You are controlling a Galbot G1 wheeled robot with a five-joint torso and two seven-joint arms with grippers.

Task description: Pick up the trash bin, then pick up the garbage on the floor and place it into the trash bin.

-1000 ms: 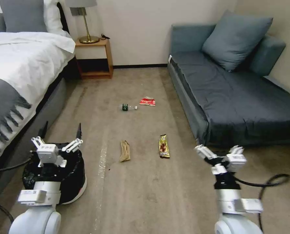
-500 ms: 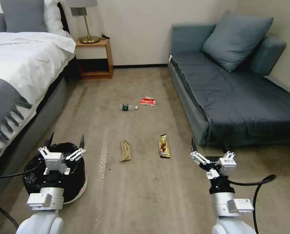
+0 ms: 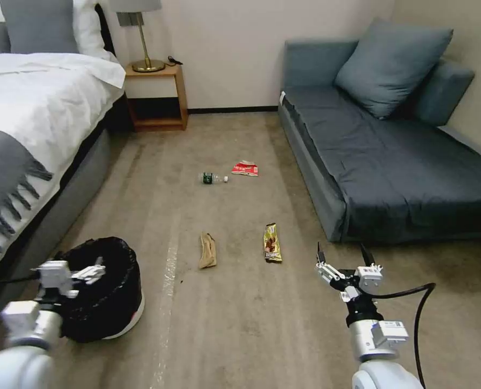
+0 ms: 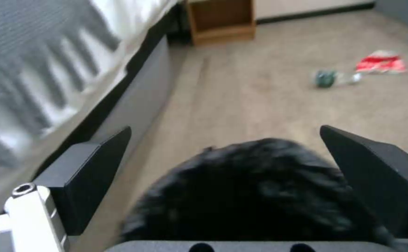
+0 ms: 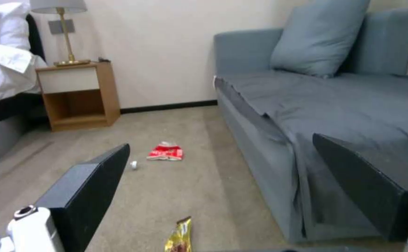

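1. Down by the bed frame on the robot's left, one trash bin [image 3: 108, 292] stands upright on the carpet [image 3: 235, 319], its black bag liner crinkled over the rim and a whitish base showing beneath.
2. Left gripper [image 3: 70, 275] hangs at the bin's near-left rim; in the left wrist view its two dark fingers [image 4: 89, 171] are spread wide, and the bag's black mound [image 4: 260, 189] sits between and just beyond them. Nothing is clamped.
3. Right gripper [image 3: 348, 266] hovers high over bare carpet near the sofa's [image 3: 391, 162] front corner, its two fingers splayed apart and empty.
4. Count the litter: four pieces, all on the floor, none in the bin.
5. Piece one, a gold-brown snack wrapper [image 3: 272, 243], lies ahead of the right fingertips and to their left, well below them; its tip peeks between the fingers in the right wrist view [image 5: 178, 238].
6. Piece two, a tan paper wrapper [image 3: 207, 250], lies beside the gold one, between the two grippers and well apart from both.
7. Piece three, a clear bottle with a dark green label [image 3: 213, 178], rests on its side far beyond both sets of fingers.
8. Piece four, a crumpled red-white packet [image 3: 244, 169], sits just beside the bottle's cap end.
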